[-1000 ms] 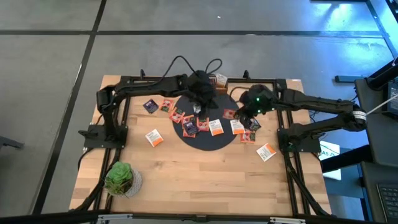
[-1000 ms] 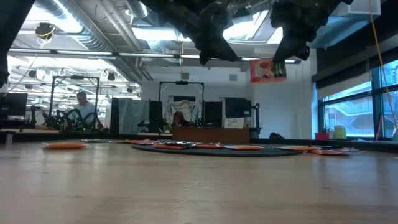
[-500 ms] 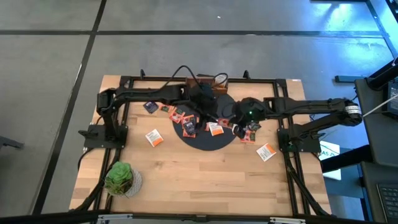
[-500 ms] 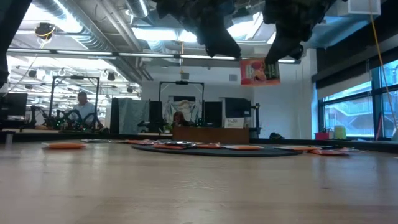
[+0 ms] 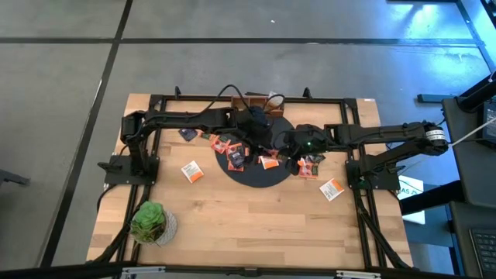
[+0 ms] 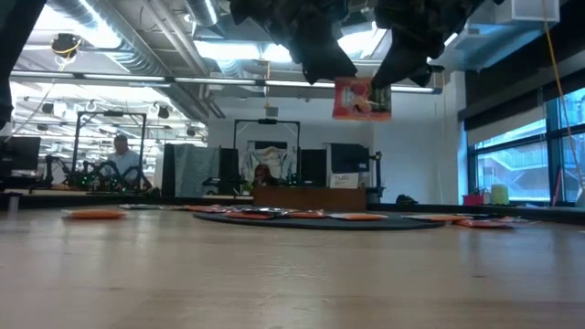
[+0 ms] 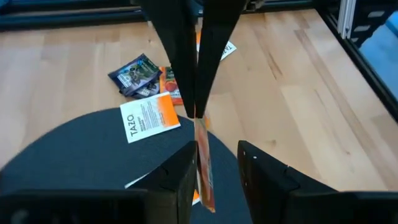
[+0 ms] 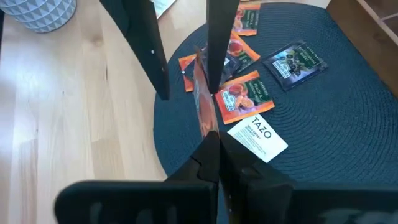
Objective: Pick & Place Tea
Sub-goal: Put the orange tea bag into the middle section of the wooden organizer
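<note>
tea packet (image 6: 360,99) pinched in right gripper (image 8: 210,140) above black round mat (image 5: 256,180), left gripper (image 7: 214,163) just beside — fingers parted, other packets (image 5: 191,171) scattered on table (image 5: 256,225)

Illumination is even and bright overhead. In the low view, ceiling lights (image 6: 228,50) glare at upper centre; the near counter (image 6: 274,283) is blurred.

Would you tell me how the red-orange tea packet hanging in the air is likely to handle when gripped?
Probably very light: the right gripper holds the red-orange flat tea packet aloft by one edge. Likely thin yet fairly stiff, as it hangs straight without drooping. Pinched so narrowly, it may swing or slip.
</note>
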